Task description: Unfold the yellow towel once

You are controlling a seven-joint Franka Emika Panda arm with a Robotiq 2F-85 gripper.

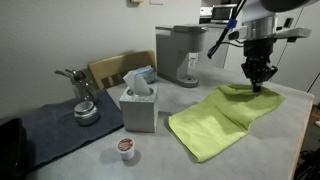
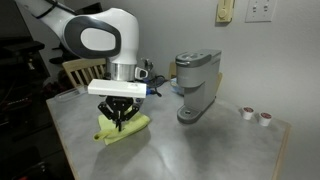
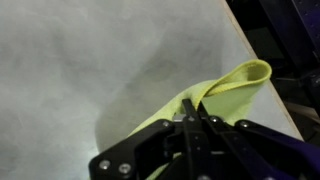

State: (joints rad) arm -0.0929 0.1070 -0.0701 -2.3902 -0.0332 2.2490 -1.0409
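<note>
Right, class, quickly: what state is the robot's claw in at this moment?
The claw: closed, pinching an edge of the yellow towel.

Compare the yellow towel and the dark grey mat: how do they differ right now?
Colour: the yellow towel is bright lime; the grey mat is dark. Pose: the towel has one edge pinched in the claw; the mat lies spread out, untouched. Load: the mat carries some metal items; the towel carries nothing. Both are soft cloths on the table.
</note>
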